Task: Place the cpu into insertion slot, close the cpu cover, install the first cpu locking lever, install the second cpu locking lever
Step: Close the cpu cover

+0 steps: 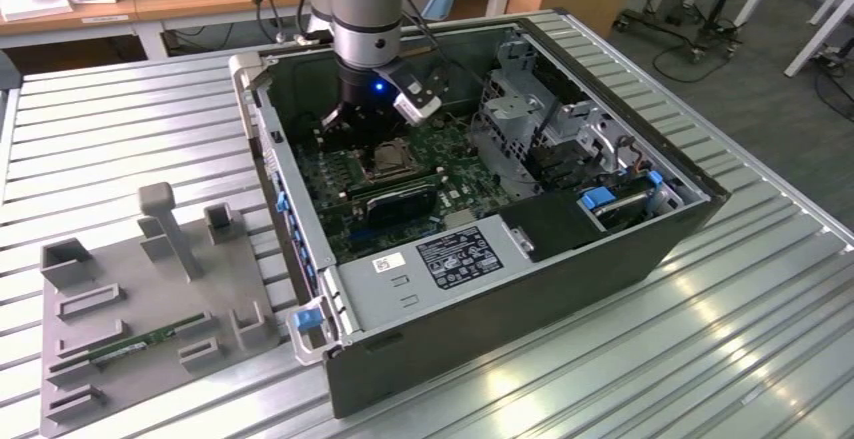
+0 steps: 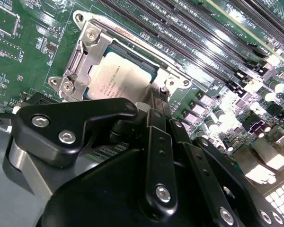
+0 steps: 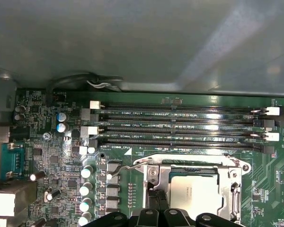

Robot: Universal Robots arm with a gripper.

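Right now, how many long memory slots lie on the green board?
8, four on each side of the cpu; on the case wall side: the nearest slot, the second slot, the third slot, and the farthest slot, by the case wall. None seems hidden.

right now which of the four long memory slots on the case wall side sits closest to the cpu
The memory slot running directly alongside the cpu cover. The other three lie beyond it, toward the case wall.

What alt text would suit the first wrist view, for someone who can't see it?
A silvery cpu sits in the insertion slot on a green circuit board, the metal cpu cover lying flat around it, with the robot's black hand at the socket's edge. Black memory slots run alongside.
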